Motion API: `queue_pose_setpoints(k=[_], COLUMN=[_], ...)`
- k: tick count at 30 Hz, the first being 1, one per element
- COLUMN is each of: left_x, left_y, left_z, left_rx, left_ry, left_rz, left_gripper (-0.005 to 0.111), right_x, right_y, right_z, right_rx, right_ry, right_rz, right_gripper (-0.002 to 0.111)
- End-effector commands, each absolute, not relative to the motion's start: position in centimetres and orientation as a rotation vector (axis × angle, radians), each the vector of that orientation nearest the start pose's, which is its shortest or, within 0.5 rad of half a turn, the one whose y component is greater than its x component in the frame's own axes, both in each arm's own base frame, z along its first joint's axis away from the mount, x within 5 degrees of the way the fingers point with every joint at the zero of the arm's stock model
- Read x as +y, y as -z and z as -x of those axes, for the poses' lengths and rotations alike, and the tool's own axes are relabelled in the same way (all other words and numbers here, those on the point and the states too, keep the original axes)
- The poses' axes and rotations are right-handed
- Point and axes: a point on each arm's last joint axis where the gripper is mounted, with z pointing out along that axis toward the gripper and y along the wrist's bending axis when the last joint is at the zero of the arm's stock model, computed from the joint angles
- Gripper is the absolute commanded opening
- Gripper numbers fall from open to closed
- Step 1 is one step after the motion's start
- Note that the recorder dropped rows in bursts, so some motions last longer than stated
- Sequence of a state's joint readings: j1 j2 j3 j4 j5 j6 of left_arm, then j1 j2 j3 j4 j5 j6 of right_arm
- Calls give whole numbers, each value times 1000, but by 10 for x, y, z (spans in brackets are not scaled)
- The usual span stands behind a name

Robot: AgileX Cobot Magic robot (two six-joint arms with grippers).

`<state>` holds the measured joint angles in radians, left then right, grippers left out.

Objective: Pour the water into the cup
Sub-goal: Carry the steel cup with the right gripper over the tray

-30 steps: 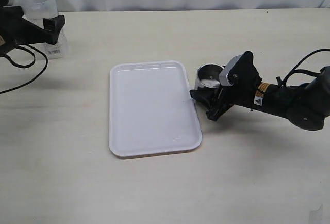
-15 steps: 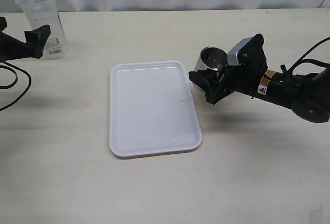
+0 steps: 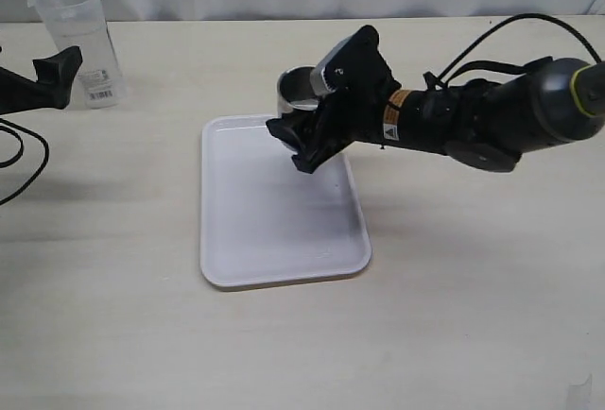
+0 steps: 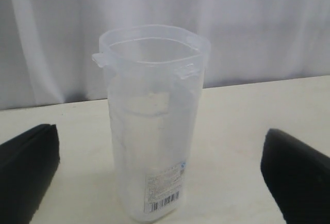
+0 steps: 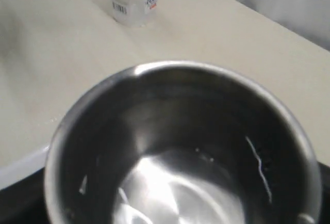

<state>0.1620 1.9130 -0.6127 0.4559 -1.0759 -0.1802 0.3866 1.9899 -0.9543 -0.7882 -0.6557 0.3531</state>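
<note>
The right gripper (image 3: 298,138) pinches the cup (image 3: 295,89) in its jaws. A second ago the cup was held low over the table just right of the white tray (image 3: 269,240). Now it is up in the air, over the tray's far right part. The left gripper (image 4: 160,177) has pulled back a little from the plastic container (image 4: 152,105) at the far left, with its jaws spread wide.

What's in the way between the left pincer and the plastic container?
Nothing visible. In the left wrist view the plastic container stands upright straight ahead of the open left pincer, unobstructed. The right pincer holds the cup over the tray, well off to the side.
</note>
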Motion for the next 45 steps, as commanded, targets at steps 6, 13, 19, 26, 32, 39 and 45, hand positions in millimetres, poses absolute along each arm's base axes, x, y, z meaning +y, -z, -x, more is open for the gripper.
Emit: queue_pose_setpoints(k=[6, 13, 19, 26, 32, 39, 45], left_x=[18, 18, 19, 19, 19, 19, 19], left_y=[-137, -137, -138, -139, -139, -139, -139], left_z=[-322, -322, -323, -323, -323, -323, -323], left_rx=[1710, 1705, 1702, 1691, 1691, 1691, 1691], left_ry=[190, 172, 164, 167, 167, 167, 167], left_rz=[-190, -205, -185, -185, -185, -185, -185], left_gripper=[105, 105, 105, 105, 105, 105, 105], right_x=[221, 227, 229, 229, 229, 229, 229], right_y=[-138, -109, -89, -84, -84, -85, -85], right_z=[-358, -369, -373, -373, -373, -373, -373], right_rx=[1736, 1793, 1835, 1839, 1836, 1834, 1832], right_ry=[-566, -575, -578, -575, -571, -572, -574], right_rz=[947, 942, 948, 956, 961, 960, 960], right_gripper=[4, 4, 4, 4, 4, 9, 57])
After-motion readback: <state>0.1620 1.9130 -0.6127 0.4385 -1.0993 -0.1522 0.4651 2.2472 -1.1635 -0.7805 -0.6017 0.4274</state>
